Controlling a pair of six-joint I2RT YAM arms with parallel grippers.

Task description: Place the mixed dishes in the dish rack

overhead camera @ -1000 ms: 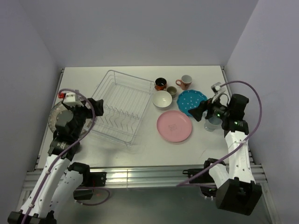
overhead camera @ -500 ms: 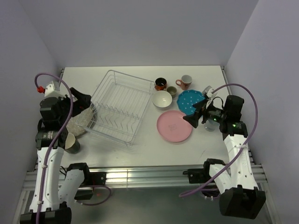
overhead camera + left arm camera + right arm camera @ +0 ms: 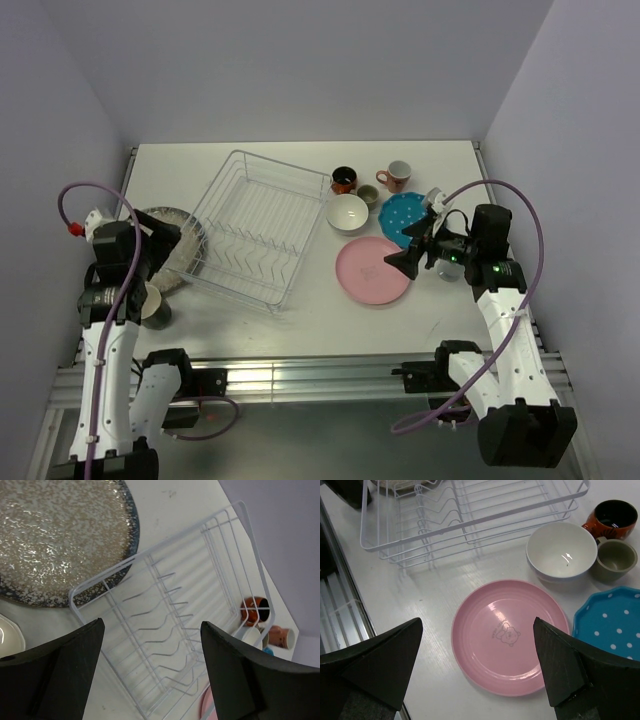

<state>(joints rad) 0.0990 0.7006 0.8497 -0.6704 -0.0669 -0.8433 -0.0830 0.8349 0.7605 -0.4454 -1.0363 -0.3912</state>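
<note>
The wire dish rack (image 3: 252, 228) stands left of centre, empty. The grey speckled plate (image 3: 172, 252) lies by its left side, also in the left wrist view (image 3: 55, 535). My left gripper (image 3: 170, 238) is open and empty above the plate's edge and the rack (image 3: 185, 605). The pink plate (image 3: 372, 270) lies flat right of the rack. My right gripper (image 3: 402, 262) is open and empty above it (image 3: 507, 635). The white bowl (image 3: 561, 550), grey-beige mug (image 3: 615, 557), dark-red mug (image 3: 612, 517) and teal dotted plate (image 3: 610, 625) lie beyond.
A pink mug (image 3: 397, 177) stands at the back right. A pale mug (image 3: 152, 305) stands near the left arm by the table's front left edge. A clear drinking glass (image 3: 450, 270) is partly hidden behind the right wrist. Walls close in on three sides.
My left arm has drawn back toward the near left, still over the speckled plate's edge, uncovering more of the mug beside it. My right gripper has moved left over the pink plate.
</note>
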